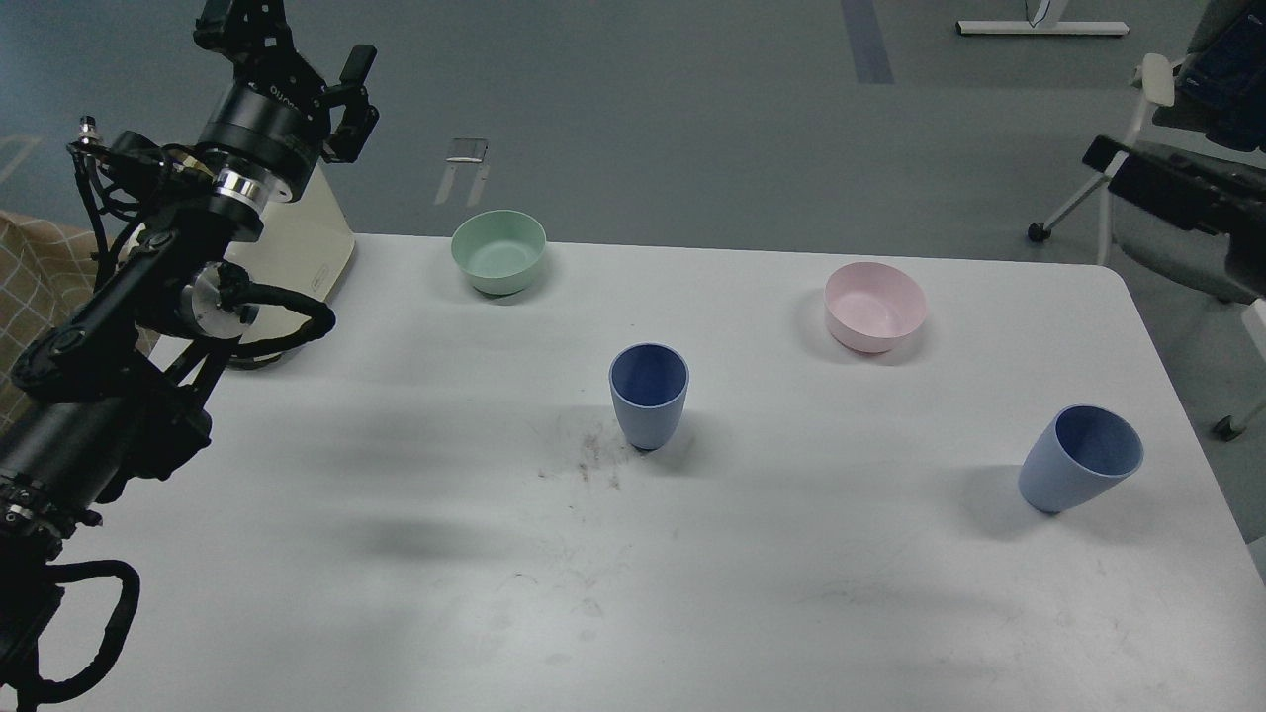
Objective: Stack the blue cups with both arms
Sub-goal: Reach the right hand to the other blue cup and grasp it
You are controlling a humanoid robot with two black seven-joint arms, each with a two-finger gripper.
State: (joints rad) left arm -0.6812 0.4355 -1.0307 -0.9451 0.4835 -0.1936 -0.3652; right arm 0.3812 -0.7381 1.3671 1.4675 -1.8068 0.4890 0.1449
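Note:
One blue cup stands upright near the middle of the white table. The second blue cup sits near the right edge, leaning to the right, mouth facing up and right. Neither cup is held. My left arm rises at the far left. Its gripper is high above the table's back left corner, far from both cups, fingers apart and empty. The dark end of my right arm comes in at the upper right edge, off the table; its fingers cannot be told apart.
A pale green bowl stands at the back centre-left and a pale pink bowl at the back right. A cream toaster sits behind my left arm. A grey chair stands beyond the right corner.

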